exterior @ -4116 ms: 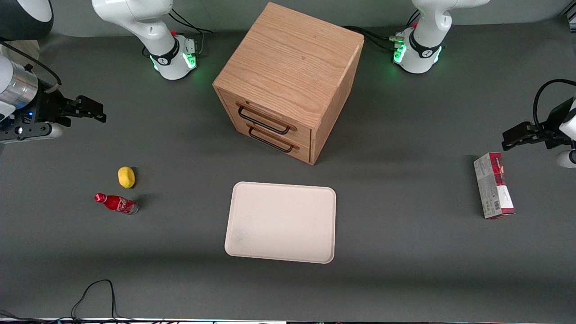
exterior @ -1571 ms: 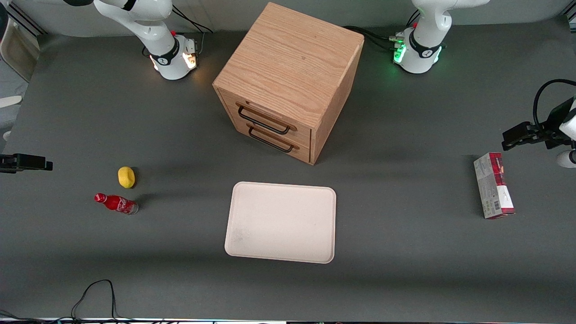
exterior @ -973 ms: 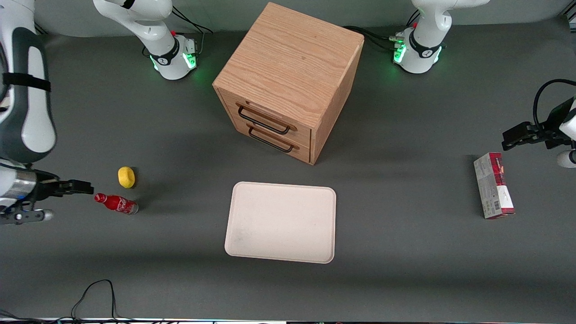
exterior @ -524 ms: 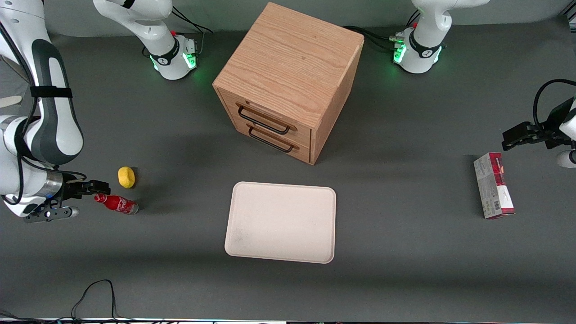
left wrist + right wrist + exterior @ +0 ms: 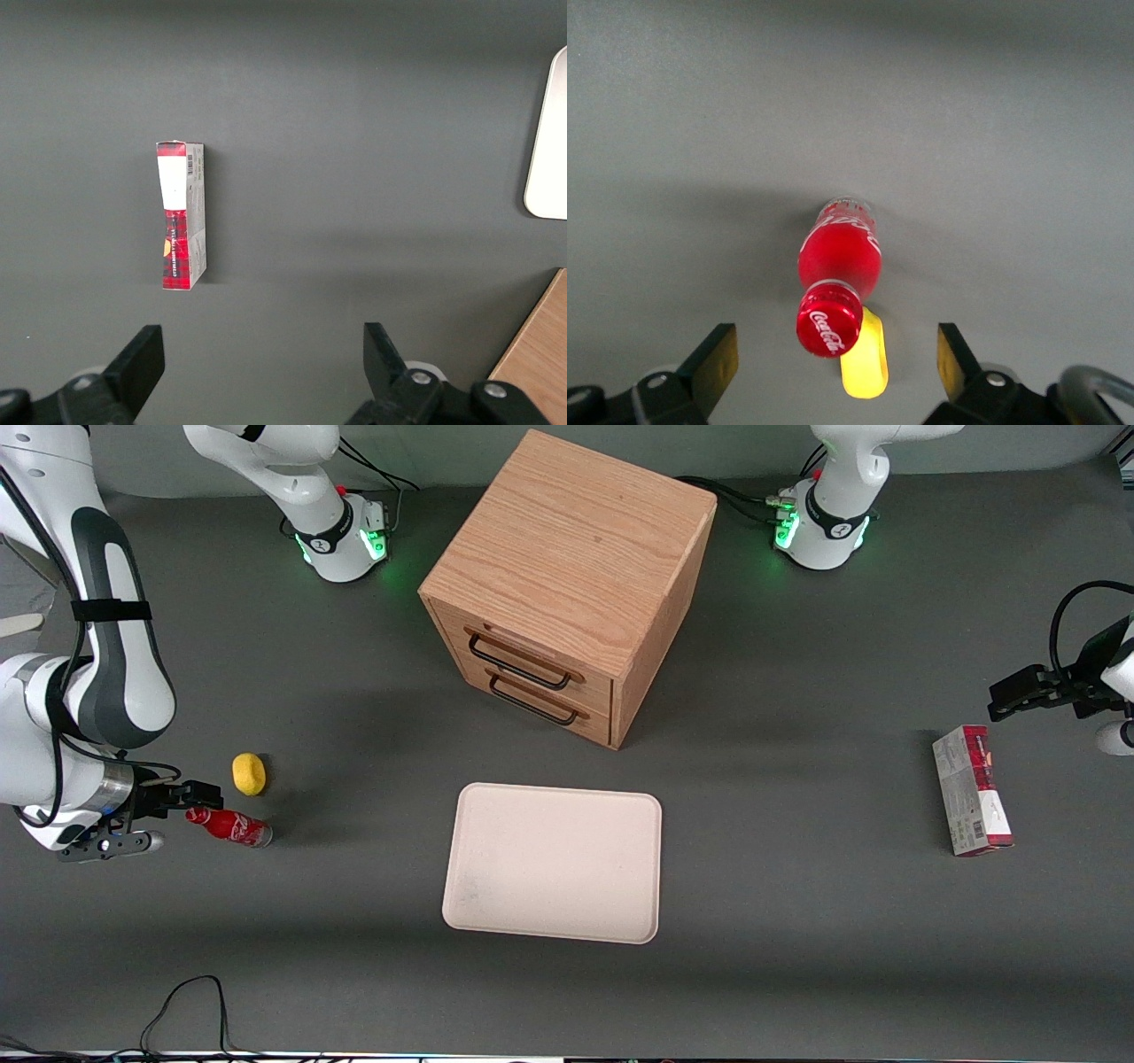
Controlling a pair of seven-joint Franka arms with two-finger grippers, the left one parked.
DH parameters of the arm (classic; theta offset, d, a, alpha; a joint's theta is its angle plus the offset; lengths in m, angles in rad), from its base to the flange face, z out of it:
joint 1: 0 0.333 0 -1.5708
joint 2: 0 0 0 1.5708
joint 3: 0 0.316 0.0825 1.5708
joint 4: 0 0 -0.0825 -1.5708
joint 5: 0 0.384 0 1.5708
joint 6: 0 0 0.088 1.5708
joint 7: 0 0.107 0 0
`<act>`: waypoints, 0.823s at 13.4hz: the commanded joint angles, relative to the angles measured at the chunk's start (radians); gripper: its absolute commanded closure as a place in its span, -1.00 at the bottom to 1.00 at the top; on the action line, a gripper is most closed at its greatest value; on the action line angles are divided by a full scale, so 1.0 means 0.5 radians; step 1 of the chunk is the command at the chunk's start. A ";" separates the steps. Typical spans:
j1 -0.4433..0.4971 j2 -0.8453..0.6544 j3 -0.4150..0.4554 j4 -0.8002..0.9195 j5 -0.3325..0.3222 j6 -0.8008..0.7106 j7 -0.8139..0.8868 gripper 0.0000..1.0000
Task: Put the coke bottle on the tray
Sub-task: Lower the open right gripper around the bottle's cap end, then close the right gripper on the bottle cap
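Note:
The coke bottle [image 5: 229, 826], red with a red cap and white script, is on the grey table toward the working arm's end, apart from the tray. Its cap points at my gripper [image 5: 197, 802]. In the right wrist view the bottle [image 5: 839, 257] lies straight ahead of my gripper [image 5: 835, 359], with its cap between the lines of the two fingers. The fingers [image 5: 718, 354] are wide open and touch nothing. The cream-white tray [image 5: 554, 862] lies empty in front of the wooden cabinet, nearer the front camera.
A yellow lemon [image 5: 249, 773] sits close to the bottle, farther from the front camera; a yellow oblong [image 5: 864, 365] shows by the cap. A wooden two-drawer cabinet [image 5: 567, 584] stands mid-table. A red-and-grey carton [image 5: 971, 789] lies toward the parked arm's end.
My gripper has come in from the table's end and closed most of the gap to the bottle's cap. The bottle, lemon and tray have not moved.

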 commanded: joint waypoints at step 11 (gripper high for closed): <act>0.010 -0.034 -0.012 -0.050 0.001 0.041 -0.057 1.00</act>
